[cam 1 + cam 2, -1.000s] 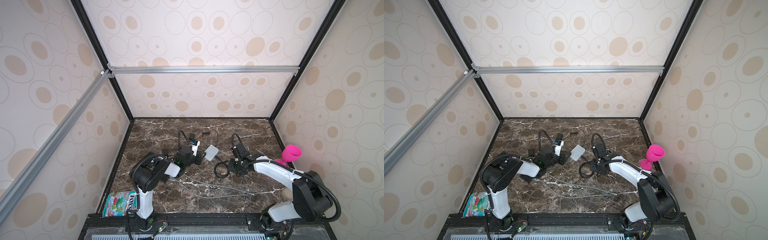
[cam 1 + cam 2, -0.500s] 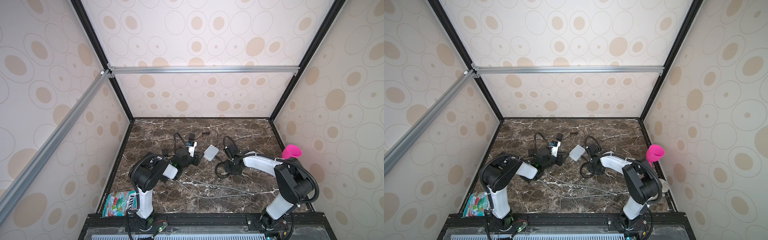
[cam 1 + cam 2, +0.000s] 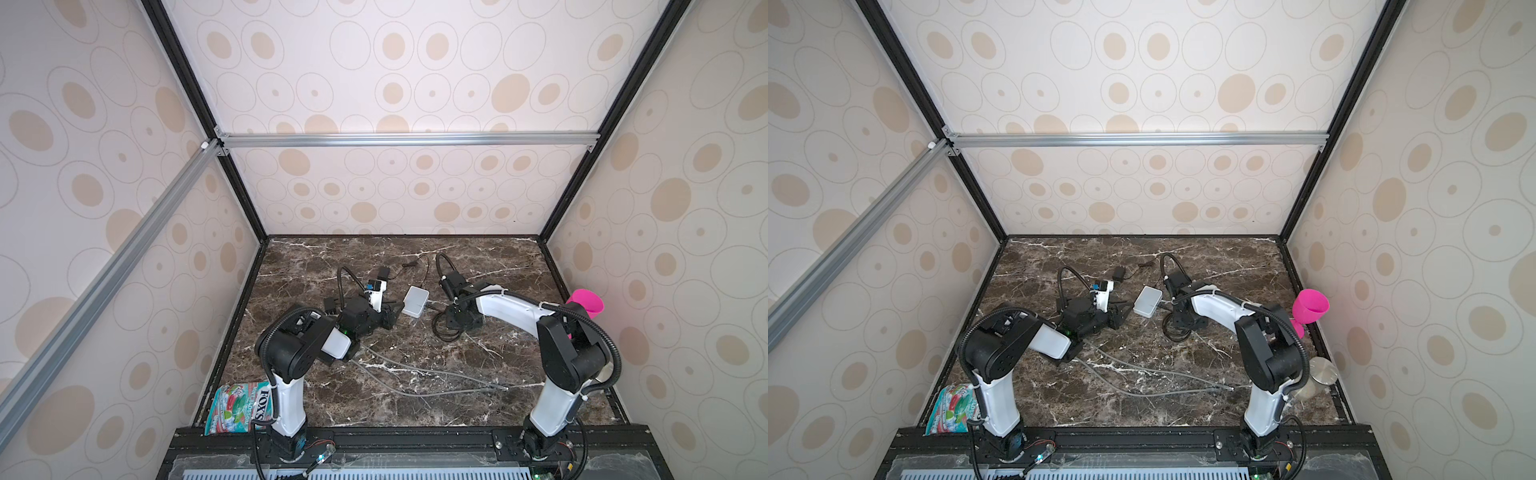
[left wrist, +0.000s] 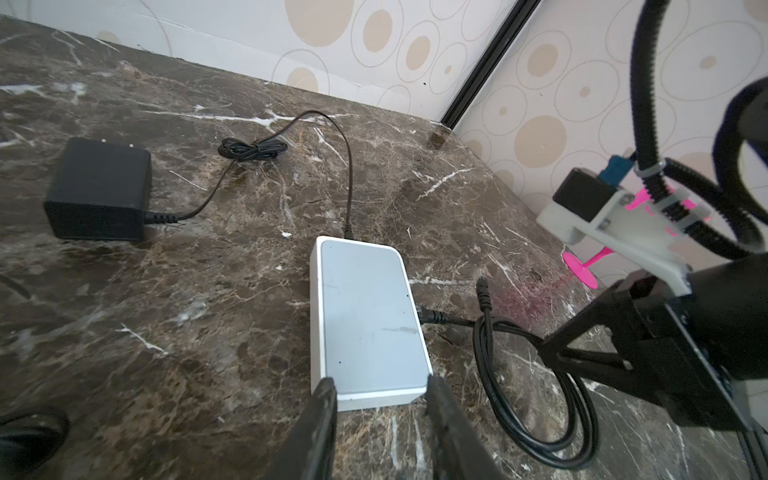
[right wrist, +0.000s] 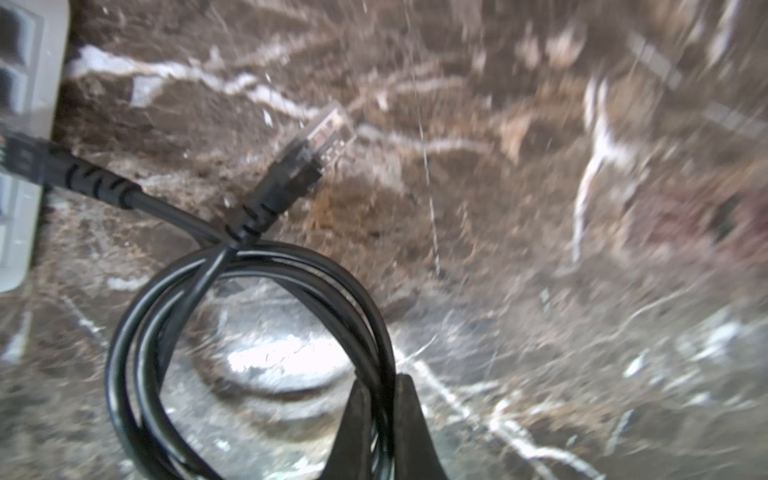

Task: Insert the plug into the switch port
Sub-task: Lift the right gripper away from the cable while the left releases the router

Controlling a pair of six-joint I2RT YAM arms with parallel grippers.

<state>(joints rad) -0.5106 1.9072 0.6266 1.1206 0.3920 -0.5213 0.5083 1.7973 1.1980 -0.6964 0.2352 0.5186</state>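
1. Plug [image 5: 328, 129] loose on the table [image 5: 540, 249], clear tip pointing away from the coil. Near the switch [image 4: 365, 324] but apart from it, not in any port.
2. Black cable [image 5: 291, 255] looped in a coil right behind the plug. Other end already seated in a port on the switch's side.
3. R gripper [image 5: 383, 384] down at the coil, jaws almost together, pinching the bundled strands (hold is on the cable, not the plug; wrist view a bit blurry).
4. Switch lying flat, white, roughly mid-table in both top views, btw the two arms.
5. L gripper [image 4: 380, 386] straddling the switch's short end, jaws partway apart, one finger against each corner, clamped on it.
6. Farther out: black pwr adapter [image 4: 99, 189] on the table, thin lead w/ a small bundled knot running to the switch's far end.
7. Loose grey cables [image 3: 490, 387] trailing across the front half of the table.
8. Pink goblet [image 3: 586, 305] over by the right wall. Candy bag [image 3: 239, 405] at the front-left edge.
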